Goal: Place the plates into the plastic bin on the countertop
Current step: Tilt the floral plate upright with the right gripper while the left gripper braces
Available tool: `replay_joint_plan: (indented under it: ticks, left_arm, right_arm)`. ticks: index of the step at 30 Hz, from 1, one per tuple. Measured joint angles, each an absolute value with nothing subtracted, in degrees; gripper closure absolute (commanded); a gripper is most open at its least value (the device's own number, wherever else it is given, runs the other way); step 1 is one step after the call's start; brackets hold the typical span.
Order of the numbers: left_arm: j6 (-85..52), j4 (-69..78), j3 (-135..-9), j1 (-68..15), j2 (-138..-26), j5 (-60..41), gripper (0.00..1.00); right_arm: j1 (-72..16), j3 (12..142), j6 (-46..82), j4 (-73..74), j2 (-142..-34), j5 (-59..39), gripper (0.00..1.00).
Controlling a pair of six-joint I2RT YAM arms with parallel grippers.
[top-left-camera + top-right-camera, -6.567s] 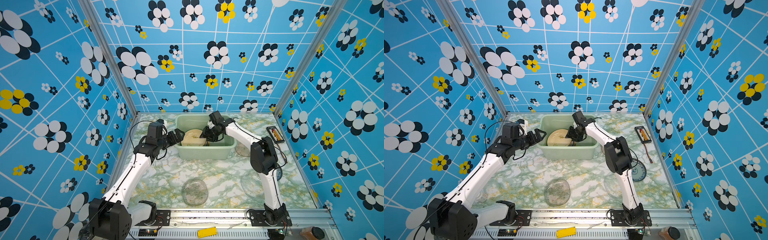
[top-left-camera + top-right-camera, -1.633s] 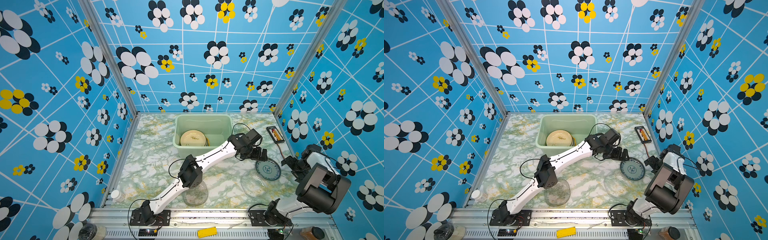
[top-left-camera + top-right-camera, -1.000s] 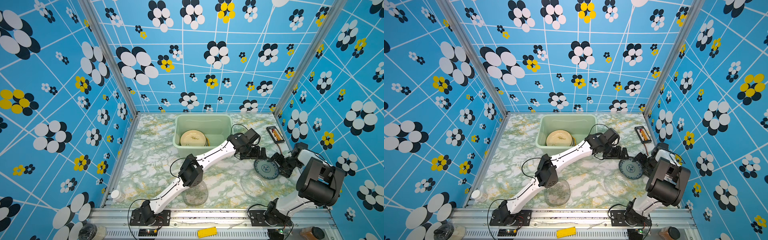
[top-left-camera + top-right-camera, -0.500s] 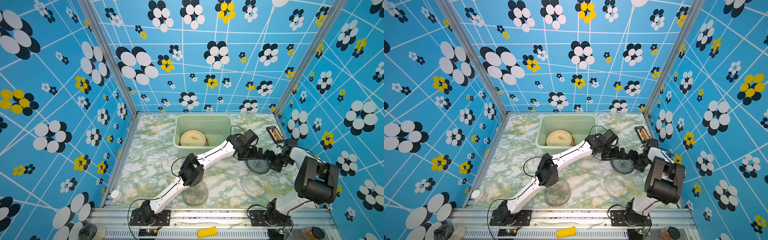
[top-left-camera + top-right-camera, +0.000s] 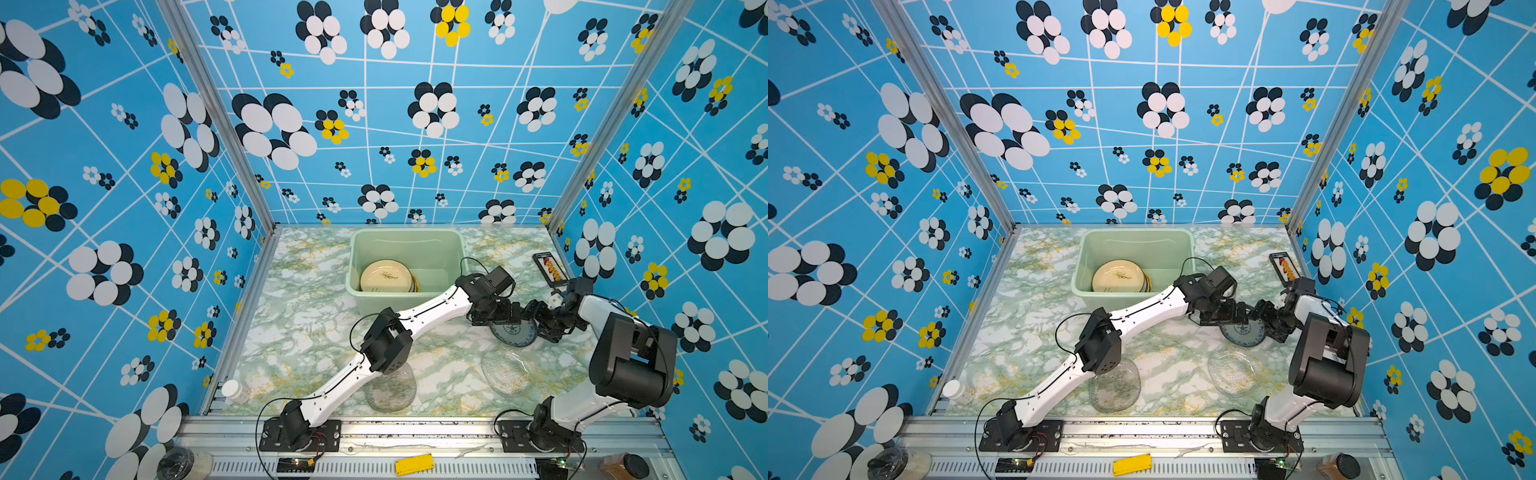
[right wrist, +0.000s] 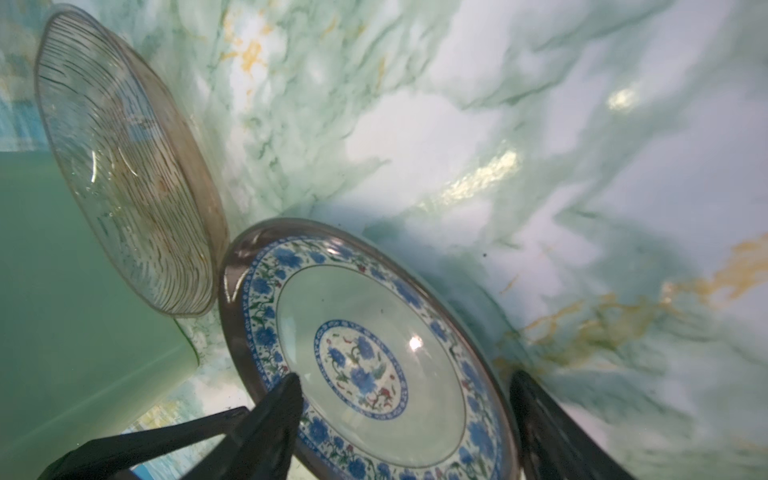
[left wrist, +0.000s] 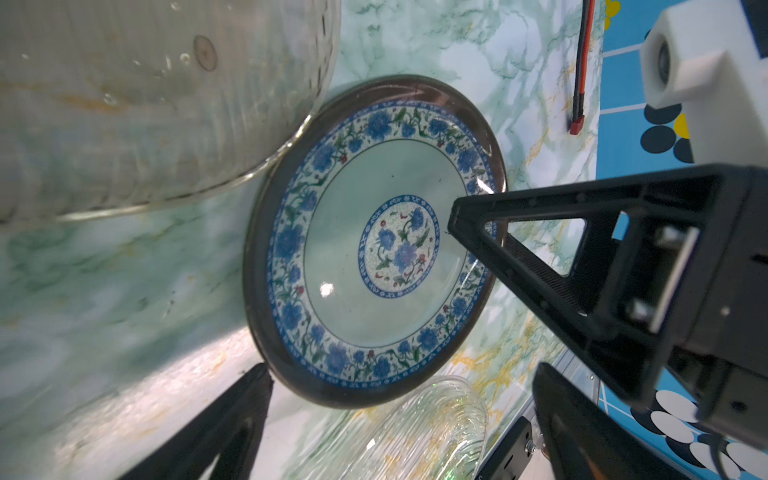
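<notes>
- Blue-patterned plate [image 5: 513, 334]: lies flat on the desk [image 5: 307, 316], outside the plastic bin [image 5: 407, 249] and near its right end. A ribbed glass plate [image 6: 124, 166] touches its dark outer rim.
- Beige plate [image 5: 386, 276]: already inside the bin.
- Right pincer [image 6: 405, 380]: jaws apart and straddling the rim, with one finger over the well and the other outside the edge. Nothing is clamped yet.
- Left pincer [image 7: 399, 374]: spread wide and empty, poised at the opposite edge.
- Handling, as judged: glazed ceramic, so rigid, fairly heavy, slick and brittle. It is likely to chip against the glass neighbour or the bin wall.
- Hold, as judged: the upturned rim is the only purchase. One finger must slip beneath the lip and close firmly, since the plate will hang out sideways from that single edge.
</notes>
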State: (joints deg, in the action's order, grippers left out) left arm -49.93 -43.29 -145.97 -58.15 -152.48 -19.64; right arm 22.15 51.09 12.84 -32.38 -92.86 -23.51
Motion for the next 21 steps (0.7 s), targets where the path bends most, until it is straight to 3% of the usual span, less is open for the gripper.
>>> replay_joint_plan:
  ticks: [16,21]
  left_arm:
    - [-50.0,-42.4,-143.3,-58.2,-152.5,-19.7,0.01]
    - [-50.0,-42.2,-143.2,-58.2,-152.5,-19.7,0.01]
  right_arm:
    - [22.2,50.2,14.4,-29.5,-92.9,-30.3,0.4]
    - [22.2,50.2,15.0,-29.3,-92.9,-31.0,0.54]
